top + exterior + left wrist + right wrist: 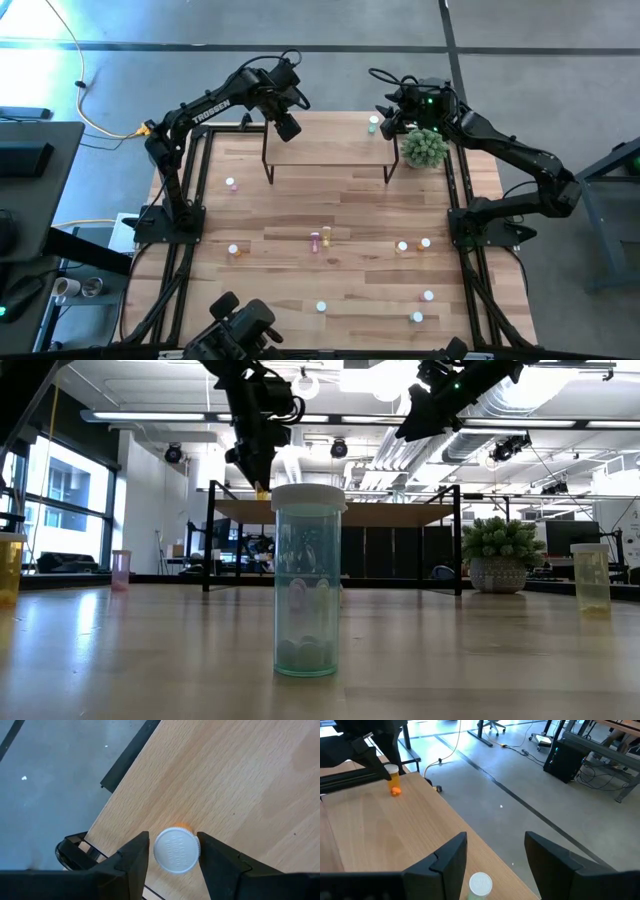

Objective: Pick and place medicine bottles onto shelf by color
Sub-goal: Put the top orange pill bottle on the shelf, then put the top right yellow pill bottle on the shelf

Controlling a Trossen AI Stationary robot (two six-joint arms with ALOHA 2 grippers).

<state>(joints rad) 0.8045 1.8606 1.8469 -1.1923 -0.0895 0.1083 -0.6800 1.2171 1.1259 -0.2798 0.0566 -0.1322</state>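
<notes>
The shelf [330, 145] is a light-wood board on black legs at the table's far side. My left gripper [174, 836] hangs over its far left corner, shut on an orange medicine bottle [393, 780] with a white cap. My right gripper [496, 836] hovers open over the shelf's far right corner. A green medicine bottle [373, 122] stands on its base on the board there, its cap [480, 884] below the fingers and apart from them. Several more bottles lie scattered on the tabletop. My left gripper pinches the orange bottle's white cap by its rim [196, 851] between the two fingers. The fingers come from above, pointing steeply down. The bottle stays upright, its orange body [182, 826] under the cap. In the right wrist view its base [395, 792] seems to rest on the board.
A small potted plant [424, 148] stands by the shelf's right end. Loose bottles sit on the table at the left [231, 183], middle [320, 237] and near right [428, 296]. A green bottle [308, 580] stands close before the low camera. Black frame rails run along both table sides.
</notes>
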